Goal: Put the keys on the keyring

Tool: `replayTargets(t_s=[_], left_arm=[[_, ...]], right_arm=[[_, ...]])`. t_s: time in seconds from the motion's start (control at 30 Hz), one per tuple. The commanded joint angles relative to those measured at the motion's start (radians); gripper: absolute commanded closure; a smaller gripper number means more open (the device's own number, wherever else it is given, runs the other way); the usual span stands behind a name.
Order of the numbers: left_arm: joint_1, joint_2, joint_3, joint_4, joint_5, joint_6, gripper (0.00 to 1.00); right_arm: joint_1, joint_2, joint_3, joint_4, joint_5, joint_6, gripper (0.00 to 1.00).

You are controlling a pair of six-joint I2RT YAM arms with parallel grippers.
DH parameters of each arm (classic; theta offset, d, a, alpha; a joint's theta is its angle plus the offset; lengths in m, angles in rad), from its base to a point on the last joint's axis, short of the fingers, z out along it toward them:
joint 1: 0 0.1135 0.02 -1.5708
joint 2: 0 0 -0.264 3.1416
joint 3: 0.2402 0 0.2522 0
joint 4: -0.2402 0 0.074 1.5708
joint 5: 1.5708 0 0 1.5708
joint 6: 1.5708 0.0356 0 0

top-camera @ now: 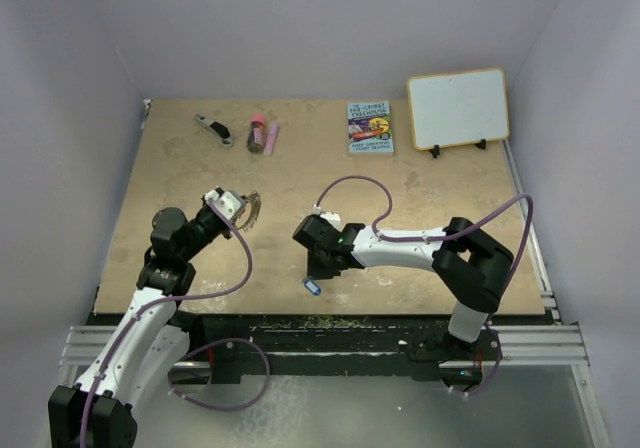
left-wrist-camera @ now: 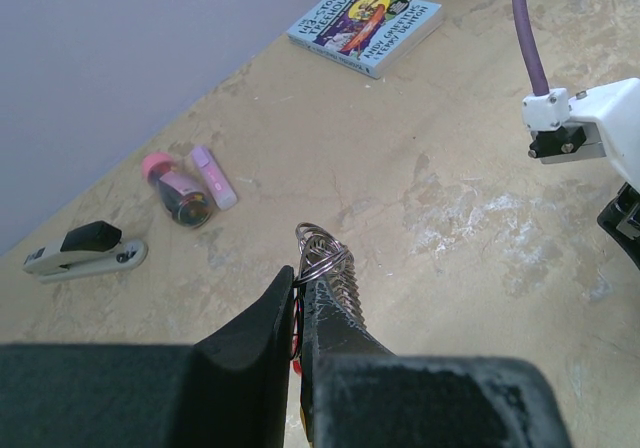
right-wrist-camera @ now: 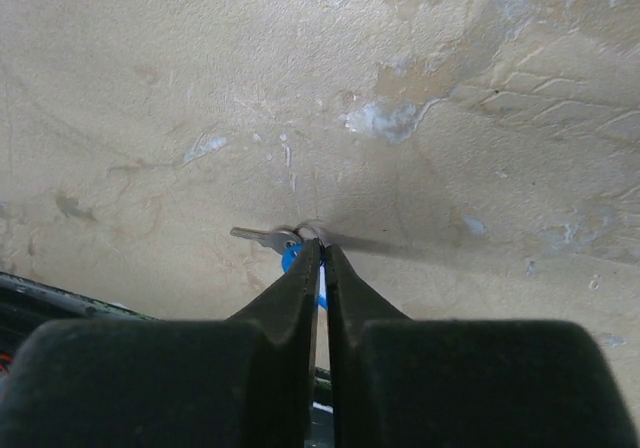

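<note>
Blue-headed key [right-wrist-camera: 288,257], silvery coiled keyring [left-wrist-camera: 325,258] — mottled beige table [top-camera: 420,183], white board [top-camera: 457,108] with yellow edge

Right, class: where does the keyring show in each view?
Top external: keyring left of centre, at the left gripper.
Left wrist: keyring low centre, clamped in the gripper.
Right wrist: not in it.
Shared landmark: the book, in top external and left wrist; the table in all three.

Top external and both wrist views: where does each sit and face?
Top external: above, behind the bases, looking down at the table; both arms show.
Left wrist: behind the left gripper, shut on the keyring, facing the book.
Right wrist: over the right gripper, facing down at the blue key.
Top and left wrist share the book.
</note>
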Motion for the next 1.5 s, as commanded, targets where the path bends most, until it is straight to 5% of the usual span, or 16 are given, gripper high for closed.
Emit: replayTargets(t_s=[0.0,0.07,0.2,0.57,0.8,1.13,1.47], left_arm=[[0.004,-0.017,0.005,0.058,-0.002,0.015,0.96],[0.004,-0.017,0.005,0.060,-0.002,0.014,0.96],[0.004,-0.018,0.006,0.060,-0.001,0.013,0.96],[0.004,-0.018,0.002,0.064,-0.003,0.012,0.96],[0.004,-0.017,0.013,0.068,0.018,0.003,0.96],[0.003,0.002,0.062,0.120,0.487,-0.144,0.96],[0.003,0.017,0.100,0.174,0.665,-0.262,0.96]], right_arm=[[0.002,-0.015,0.004,-0.009,0.002,0.011,0.84],[0.001,-0.007,0.004,0.001,-0.012,0.012,0.73],[0.002,0.006,0.008,0.011,-0.015,0.014,0.70],[0.001,0.018,0.018,-0.014,0.002,0.003,1.00],[0.004,-0.052,0.029,-0.064,0.112,-0.066,1.00],[0.038,-0.447,0.038,0.015,0.186,-0.347,1.00],[0.083,-0.608,0.039,0.191,0.090,-0.385,1.00]])
